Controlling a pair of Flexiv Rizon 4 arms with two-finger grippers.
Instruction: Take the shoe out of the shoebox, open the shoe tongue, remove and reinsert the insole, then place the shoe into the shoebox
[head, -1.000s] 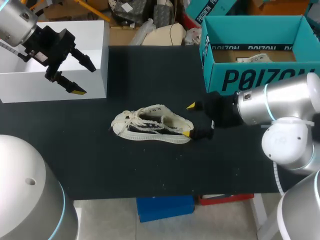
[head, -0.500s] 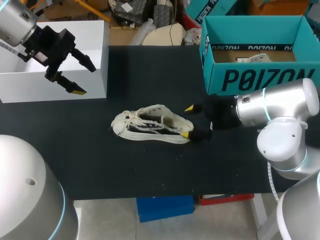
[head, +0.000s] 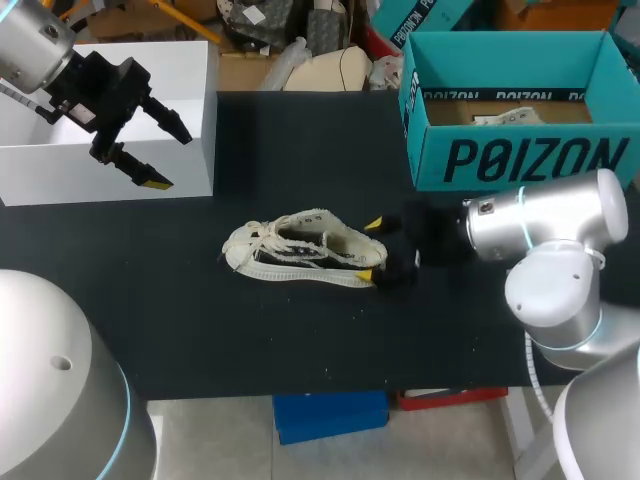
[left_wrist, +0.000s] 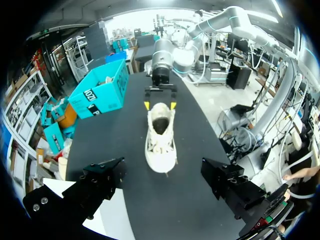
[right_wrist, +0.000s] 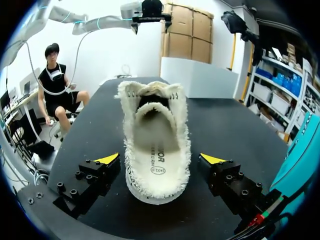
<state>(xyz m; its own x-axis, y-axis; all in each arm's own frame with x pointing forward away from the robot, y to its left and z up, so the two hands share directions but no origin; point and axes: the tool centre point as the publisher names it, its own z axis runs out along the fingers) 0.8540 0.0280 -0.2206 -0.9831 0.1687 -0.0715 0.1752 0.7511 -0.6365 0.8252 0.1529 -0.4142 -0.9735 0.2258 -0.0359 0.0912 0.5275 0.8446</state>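
Robotics lab: left arm (head: 35, 40), right arm (head: 545, 222), black table (head: 300, 340)

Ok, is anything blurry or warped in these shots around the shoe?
Head view: the shoe is sharp, but the right pincer at its heel is smeared. Right wrist view: shoe crisp, the fisheye bowing the table edges. Left wrist view: same bowing, shoe small but clear.

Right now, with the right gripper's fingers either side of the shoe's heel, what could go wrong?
The open right gripper straddles the heel of the shoe; pushing forward could shove it along the table rather than grip it. The frayed heel looks soft, so squeezing may crush it onto the insole.
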